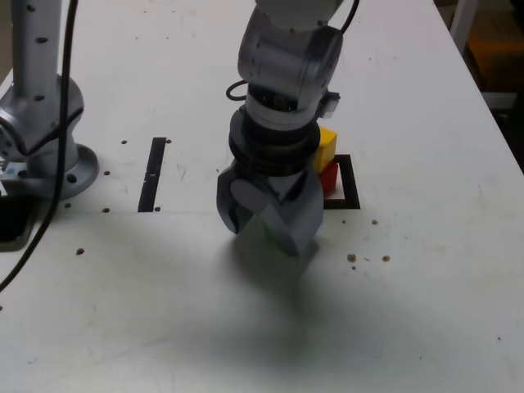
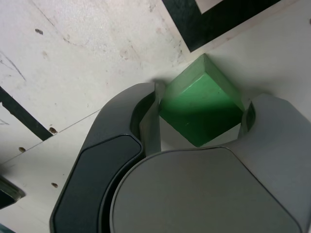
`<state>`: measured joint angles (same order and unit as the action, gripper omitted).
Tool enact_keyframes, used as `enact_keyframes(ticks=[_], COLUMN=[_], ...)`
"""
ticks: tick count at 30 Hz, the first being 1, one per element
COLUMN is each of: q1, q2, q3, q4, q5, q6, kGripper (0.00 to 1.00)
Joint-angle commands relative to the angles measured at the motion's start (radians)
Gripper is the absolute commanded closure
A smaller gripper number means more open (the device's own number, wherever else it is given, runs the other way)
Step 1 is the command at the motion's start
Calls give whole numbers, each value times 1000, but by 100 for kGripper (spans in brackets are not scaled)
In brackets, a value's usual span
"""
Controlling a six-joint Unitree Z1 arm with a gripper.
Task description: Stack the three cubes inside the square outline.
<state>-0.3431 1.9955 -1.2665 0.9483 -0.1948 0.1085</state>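
The green cube [image 2: 200, 108] rests on the white table between the jaws of my gripper [image 2: 199, 112], which are shut on it across two opposite corners. In the exterior view the gripper [image 1: 270, 225] stands low over the table and hides this cube. Just behind it, toward the exterior view's right, the yellow cube [image 1: 327, 146] sits on top of the red cube [image 1: 330, 178] inside the square outline [image 1: 350, 185]. One corner of the outline [image 2: 194, 26] shows close beyond the green cube.
A straight black tape strip [image 1: 152, 173] lies to the exterior view's left. A second arm's grey base [image 1: 45, 139] with a black cable stands at the far left. Small dark specks [image 1: 352, 258] dot the tabletop. The table's right edge [image 1: 491, 123] runs diagonally.
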Motion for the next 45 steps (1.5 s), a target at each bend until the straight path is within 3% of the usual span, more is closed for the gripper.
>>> enact_keyframes(ticks=[1,10,20,30,40,45], q1=[-2,-15,-66,-45,92,161], q2=[18,-28,-211,-251,-168,-122], q3=[16,18,-29,-194,-401,-464], q4=[0,41,269,433,520,538], q5=[-7,10,92,156,149,123], q6=[-1,-36,-199,-203,-60,0], kGripper=[76,76,76,76,76,76])
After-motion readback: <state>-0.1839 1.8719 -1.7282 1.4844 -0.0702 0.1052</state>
